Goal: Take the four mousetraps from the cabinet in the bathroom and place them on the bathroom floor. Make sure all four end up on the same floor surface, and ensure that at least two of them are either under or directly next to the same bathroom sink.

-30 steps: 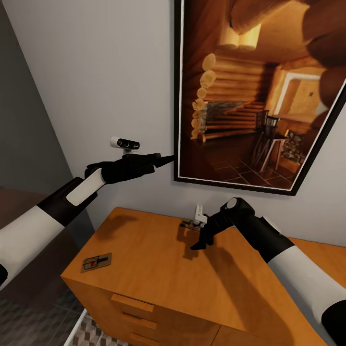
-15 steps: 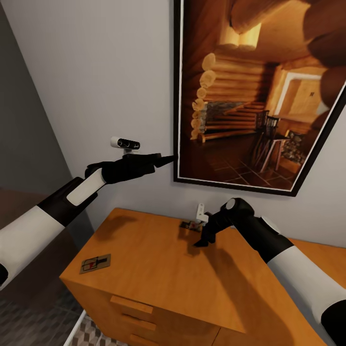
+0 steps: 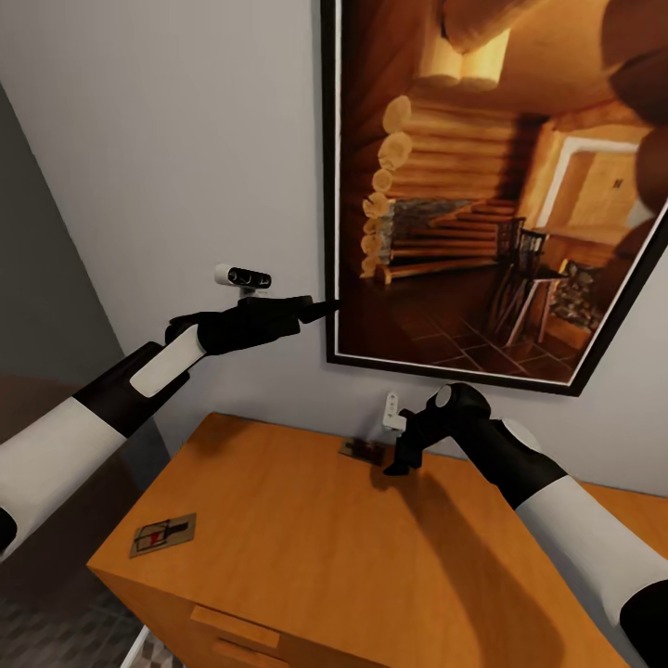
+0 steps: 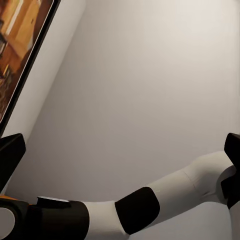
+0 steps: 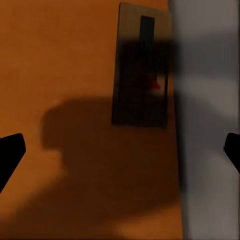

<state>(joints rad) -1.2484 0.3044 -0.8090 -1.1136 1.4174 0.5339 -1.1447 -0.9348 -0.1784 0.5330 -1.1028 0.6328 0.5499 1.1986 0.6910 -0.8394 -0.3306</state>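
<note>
Left arm reaching from lower left of head frame toward centre, forearm rising, left gripper (image 3: 320,307) pointing right at mid-height, fingers standing wide apart. Right arm coming in from lower right, elbow bent, wrist angling down; right gripper (image 3: 394,467) hanging just right of centre, fingertips (image 5: 11,152) standing wide apart at right wrist frame's edges.
</note>
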